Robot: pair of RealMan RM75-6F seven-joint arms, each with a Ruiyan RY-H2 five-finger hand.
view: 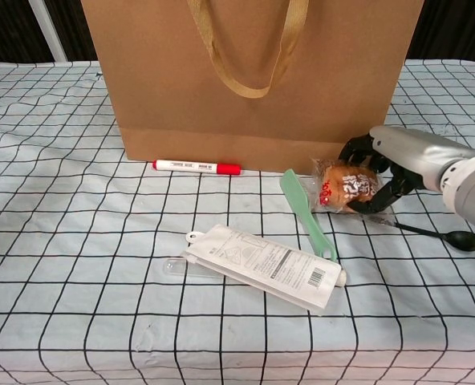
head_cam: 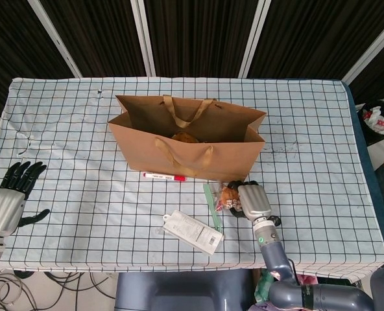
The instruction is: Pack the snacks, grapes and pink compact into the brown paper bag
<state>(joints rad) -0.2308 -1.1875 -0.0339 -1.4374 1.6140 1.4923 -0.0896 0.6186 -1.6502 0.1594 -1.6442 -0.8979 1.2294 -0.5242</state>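
The brown paper bag (head_cam: 185, 152) (view: 253, 80) stands open in the middle of the table, and a brownish item (head_cam: 185, 137) shows inside it. Just in front of its right corner lies a clear-wrapped bun snack (head_cam: 228, 196) (view: 343, 186). My right hand (head_cam: 253, 202) (view: 398, 156) grips it, fingers curled over the top and thumb underneath, and the packet is tilted up on the cloth. My left hand (head_cam: 12, 197) rests at the table's left edge with fingers spread and holds nothing. It does not appear in the chest view. I see no grapes or pink compact.
A red-and-white marker (head_cam: 164, 176) (view: 197, 167) lies along the bag's front. A green flat tool (head_cam: 212, 206) (view: 308, 213) and a white barcoded packet (head_cam: 193, 231) (view: 261, 265) lie nearer the front edge. A black spoon (view: 454, 238) lies under my right wrist.
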